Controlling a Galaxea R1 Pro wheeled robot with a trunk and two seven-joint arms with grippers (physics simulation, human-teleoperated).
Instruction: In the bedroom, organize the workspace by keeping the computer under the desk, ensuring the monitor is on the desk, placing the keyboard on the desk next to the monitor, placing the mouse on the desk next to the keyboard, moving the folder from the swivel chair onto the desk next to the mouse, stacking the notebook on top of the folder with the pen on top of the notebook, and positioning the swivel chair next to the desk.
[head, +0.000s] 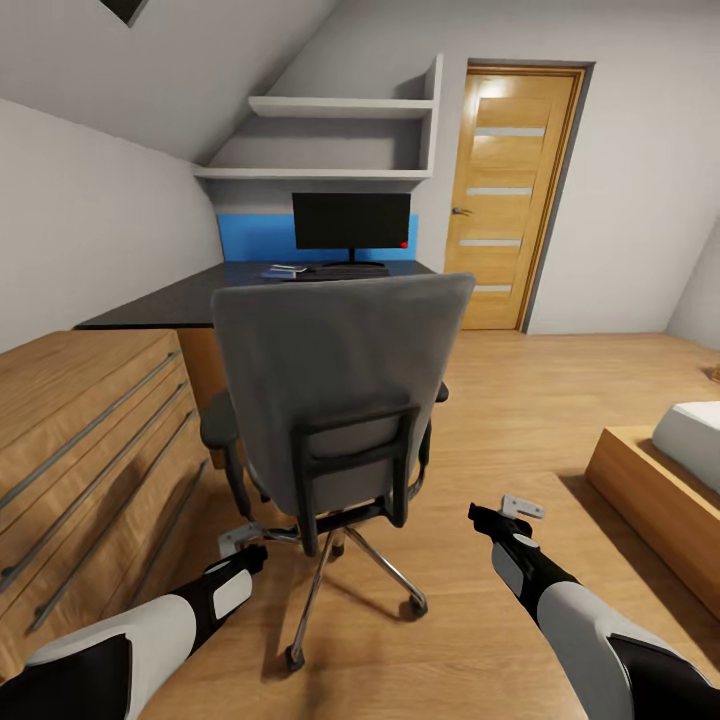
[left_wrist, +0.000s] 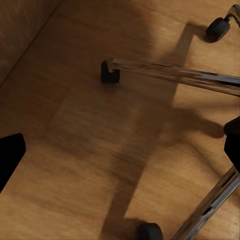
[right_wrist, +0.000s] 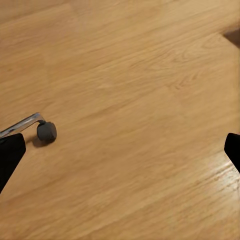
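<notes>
My arms are white and black. The swivel chair (head: 335, 385) is grey with black armrests and chrome legs; the desk (head: 190, 295) is black, its back panel (head: 255, 238) bright blue, the floor (head: 520, 400) warm wood.

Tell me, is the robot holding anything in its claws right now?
No, nothing. The left gripper and right gripper both hang open over bare wood floor, behind the swivel chair, touching nothing.
</notes>
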